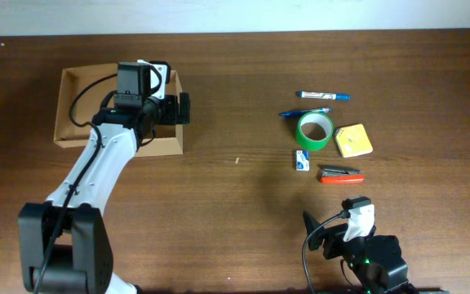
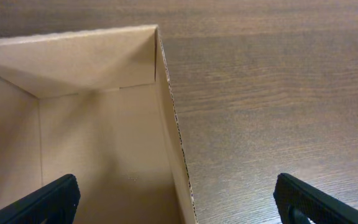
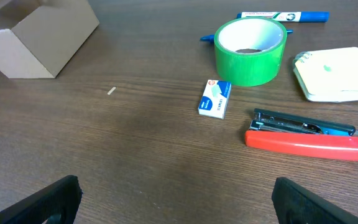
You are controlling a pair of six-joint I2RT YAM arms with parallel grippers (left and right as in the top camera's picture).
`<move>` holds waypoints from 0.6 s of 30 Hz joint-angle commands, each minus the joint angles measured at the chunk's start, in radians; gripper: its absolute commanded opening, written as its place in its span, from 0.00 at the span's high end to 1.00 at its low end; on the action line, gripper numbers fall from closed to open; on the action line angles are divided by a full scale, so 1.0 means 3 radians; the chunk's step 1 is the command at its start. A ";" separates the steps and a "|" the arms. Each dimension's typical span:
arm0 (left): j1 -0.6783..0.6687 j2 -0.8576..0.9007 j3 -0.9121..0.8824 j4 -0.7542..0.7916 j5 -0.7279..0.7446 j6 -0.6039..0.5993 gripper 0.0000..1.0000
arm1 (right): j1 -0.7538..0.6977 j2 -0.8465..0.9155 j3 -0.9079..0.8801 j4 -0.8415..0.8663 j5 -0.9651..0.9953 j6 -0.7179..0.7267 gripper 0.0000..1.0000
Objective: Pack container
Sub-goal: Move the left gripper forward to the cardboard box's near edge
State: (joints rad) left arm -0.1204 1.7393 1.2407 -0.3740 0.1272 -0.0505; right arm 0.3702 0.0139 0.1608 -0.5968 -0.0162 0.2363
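Note:
The container is a tan cardboard box (image 1: 72, 122), open on top and empty inside, at the left of the table. My left gripper (image 1: 179, 109) is open over the box's right wall (image 2: 169, 118), one finger inside and one outside (image 2: 176, 205). My right gripper (image 1: 326, 237) is open and empty, low over bare wood near the front edge (image 3: 178, 202). The box also shows far left in the right wrist view (image 3: 39, 34).
Stationery lies at the right: a green tape roll (image 1: 315, 131) (image 3: 250, 43), yellow sticky notes (image 1: 353, 140) (image 3: 337, 74), a blue marker (image 1: 323, 95) (image 3: 284, 16), a blue pen (image 1: 300, 113), a small staple box (image 1: 302, 160) (image 3: 215, 98) and a red stapler (image 1: 339, 174) (image 3: 306, 134).

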 commanded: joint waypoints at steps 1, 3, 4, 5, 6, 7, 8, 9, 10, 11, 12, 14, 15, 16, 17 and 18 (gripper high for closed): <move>-0.0113 0.0153 0.0074 -0.0022 -0.0086 0.0074 0.00 | 0.0031 -0.0037 -0.0024 0.0009 -0.0019 0.0003 0.01; -0.0192 0.0206 0.0074 -0.0025 -0.0239 0.0074 0.00 | 0.0031 -0.0037 -0.0024 0.0009 -0.0018 0.0004 0.01; -0.0228 0.0221 0.0074 -0.0028 -0.0281 0.0074 0.01 | 0.0031 -0.0037 -0.0024 0.0009 -0.0018 0.0004 0.01; -0.0266 0.0252 0.0074 -0.0028 -0.0324 0.0074 0.03 | 0.0031 -0.0037 -0.0024 0.0009 -0.0019 0.0004 0.01; -0.0287 0.0267 0.0074 -0.0028 -0.0352 0.0074 0.05 | 0.0031 -0.0037 -0.0024 0.0009 -0.0018 0.0003 0.01; -0.0308 0.0291 0.0074 -0.0029 -0.0394 0.0072 0.07 | 0.0031 -0.0037 -0.0024 0.0009 -0.0018 0.0004 0.01; -0.0319 0.0305 0.0074 -0.0028 -0.0430 0.0072 0.10 | 0.0031 -0.0037 -0.0024 0.0009 -0.0018 0.0004 0.01; -0.0324 0.0314 0.0074 -0.0028 -0.0453 0.0072 0.20 | 0.0031 -0.0037 -0.0024 0.0009 -0.0018 0.0003 0.01; -0.0326 0.0318 0.0074 -0.0029 -0.0473 0.0072 0.25 | 0.0031 -0.0037 -0.0024 0.0009 -0.0018 0.0003 0.01; -0.0326 0.0319 0.0074 -0.0028 -0.0486 0.0071 0.31 | 0.0031 -0.0037 -0.0024 0.0009 -0.0018 0.0004 0.01; -0.0326 0.0319 0.0074 -0.0027 -0.0498 0.0071 0.40 | 0.0031 -0.0037 -0.0024 0.0009 -0.0019 0.0003 0.01; -0.0326 0.0319 0.0074 -0.0028 -0.0502 0.0071 0.56 | 0.0031 -0.0037 -0.0024 0.0009 -0.0018 0.0004 0.01; -0.0326 0.0319 0.0074 -0.0033 -0.0502 0.0071 0.64 | 0.0031 -0.0037 -0.0024 0.0009 -0.0019 0.0003 0.01; -0.0326 0.0319 0.0074 -0.0038 -0.0502 0.0071 0.71 | 0.0031 -0.0037 -0.0024 0.0009 -0.0018 0.0004 0.01; -0.0326 0.0319 0.0074 -0.0041 -0.0502 0.0071 0.76 | 0.0031 -0.0037 -0.0024 0.0009 -0.0018 0.0003 0.01; -0.0326 0.0319 0.0074 -0.0041 -0.0502 0.0071 0.80 | 0.0031 -0.0037 -0.0024 0.0009 -0.0018 0.0003 0.01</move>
State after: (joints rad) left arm -0.2214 1.8271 1.2419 -0.3847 -0.0082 -0.0399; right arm 0.3702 0.0139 0.1608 -0.5968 -0.0166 0.2356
